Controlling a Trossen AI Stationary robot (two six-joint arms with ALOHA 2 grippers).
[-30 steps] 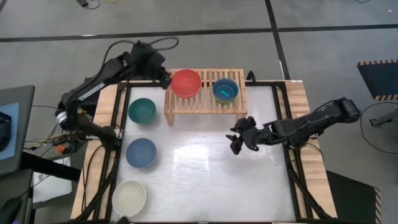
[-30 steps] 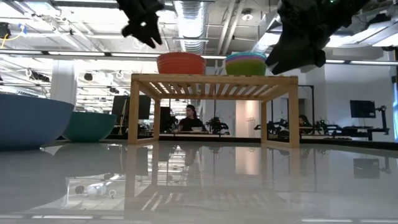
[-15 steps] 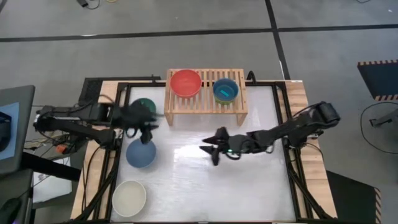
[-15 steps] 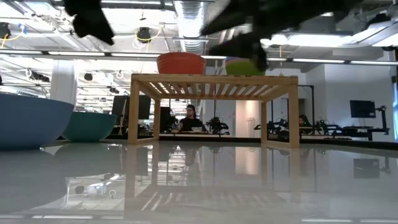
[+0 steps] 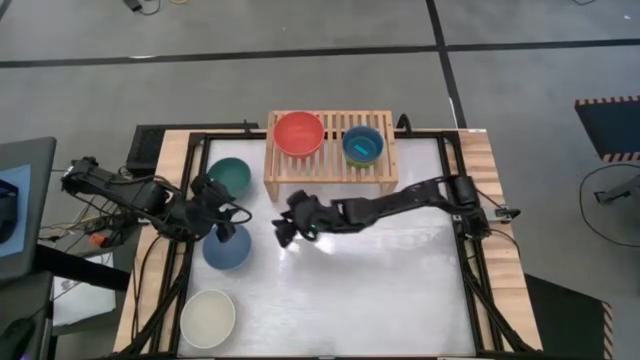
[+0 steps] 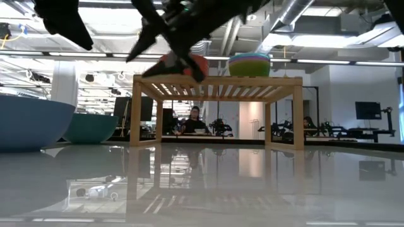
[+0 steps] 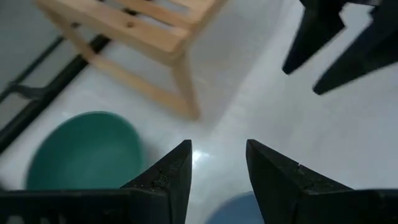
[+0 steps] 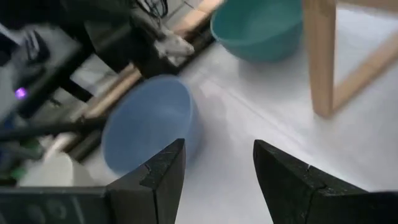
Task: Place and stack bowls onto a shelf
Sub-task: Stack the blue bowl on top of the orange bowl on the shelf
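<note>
The light-wood shelf [image 5: 330,160] stands at the table's far edge. A red bowl [image 5: 299,133] rests on its left half, a nested stack with a cyan bowl innermost [image 5: 363,145] on its right half. On the table's left side sit a dark green bowl [image 5: 228,177], a slate blue bowl [image 5: 227,247] and a cream white bowl [image 5: 208,318]. My left gripper [image 5: 222,214] is open, above the gap between the green and blue bowls. My right gripper [image 5: 285,229] is open, reaching across the table to just right of the blue bowl [image 8: 149,121].
The shelf's near-left leg [image 8: 320,56] stands close to my right gripper. My two grippers are close together over the table's left side. The right arm [image 5: 400,205] lies across the table in front of the shelf. Bare table [image 5: 370,290] spreads over the middle and right.
My left gripper has swung from beside the red bowl at the shelf's far left corner toward the table's near left, ending over the green and blue bowls. My right gripper has swept from the table's right side toward the left, up to the blue bowl. No bowl has moved.
</note>
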